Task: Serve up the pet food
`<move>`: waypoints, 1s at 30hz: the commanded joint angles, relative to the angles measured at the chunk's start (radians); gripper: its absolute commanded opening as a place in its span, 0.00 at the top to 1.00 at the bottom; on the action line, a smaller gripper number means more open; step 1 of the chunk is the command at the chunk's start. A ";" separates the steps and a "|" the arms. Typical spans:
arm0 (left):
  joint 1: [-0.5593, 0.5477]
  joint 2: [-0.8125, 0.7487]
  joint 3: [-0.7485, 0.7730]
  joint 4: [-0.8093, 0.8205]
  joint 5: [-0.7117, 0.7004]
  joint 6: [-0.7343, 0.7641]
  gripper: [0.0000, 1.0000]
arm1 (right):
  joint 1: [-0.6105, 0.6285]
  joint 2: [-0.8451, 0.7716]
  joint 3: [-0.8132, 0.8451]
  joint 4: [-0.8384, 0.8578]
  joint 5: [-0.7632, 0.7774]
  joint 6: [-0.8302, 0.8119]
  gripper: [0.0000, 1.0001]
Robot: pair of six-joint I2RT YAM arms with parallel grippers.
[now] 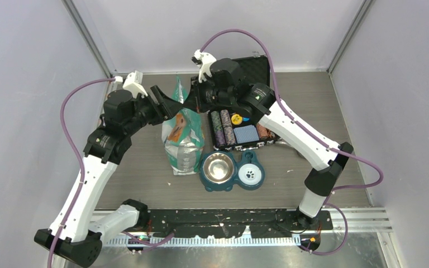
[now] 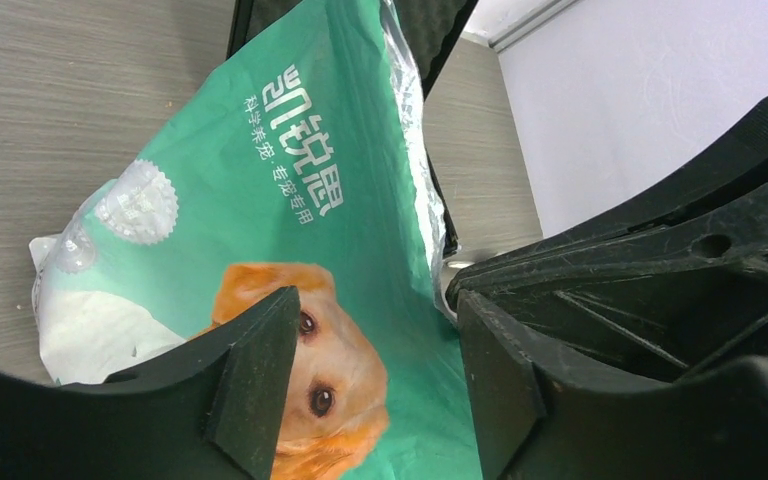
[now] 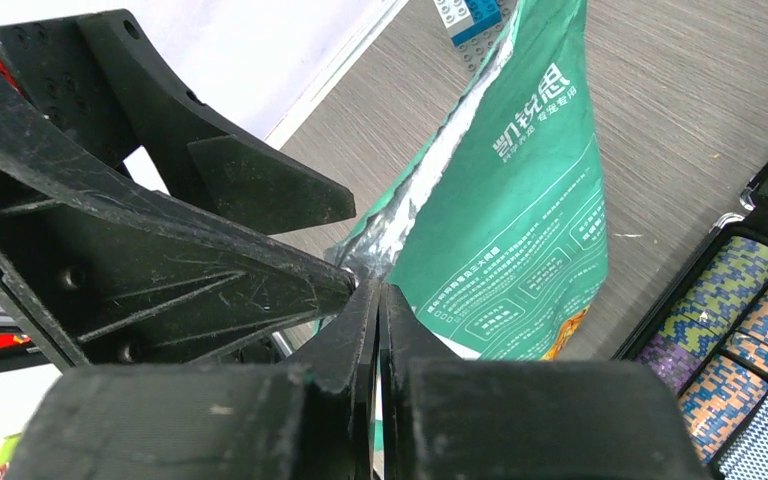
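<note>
Right pincer (image 3: 380, 292) is clamping shut on the open top edge of the green bag (image 3: 520, 220), which is standing on the tabletop (image 1: 139, 167). Left pincer (image 2: 378, 300) is hovering just beside that edge, jaws apart. Pet food is staying hidden from every view.

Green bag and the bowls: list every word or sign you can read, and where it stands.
"凯锐思": large white letters on the green bag.
"科学养宠·专宠专用": smaller line beside it.
Boxed fine print on the bag's other face: too small to read.
Paw print, no words: inside the white bowl.
</note>
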 commanded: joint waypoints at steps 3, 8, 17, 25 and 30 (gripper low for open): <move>-0.004 -0.001 0.030 -0.010 0.008 -0.001 0.41 | 0.001 -0.059 -0.023 0.040 0.021 -0.025 0.95; -0.004 -0.026 0.008 0.021 0.029 -0.003 0.38 | 0.001 -0.075 -0.038 0.041 0.055 -0.044 0.95; -0.004 -0.033 -0.032 0.130 0.134 -0.009 0.64 | -0.002 -0.157 -0.101 0.115 0.068 -0.052 0.83; -0.006 0.019 0.014 0.093 0.150 0.011 0.89 | -0.006 -0.194 -0.137 0.167 0.023 -0.033 0.69; -0.019 0.017 0.010 0.096 0.151 0.026 1.00 | -0.011 -0.160 -0.099 0.162 0.012 -0.037 0.57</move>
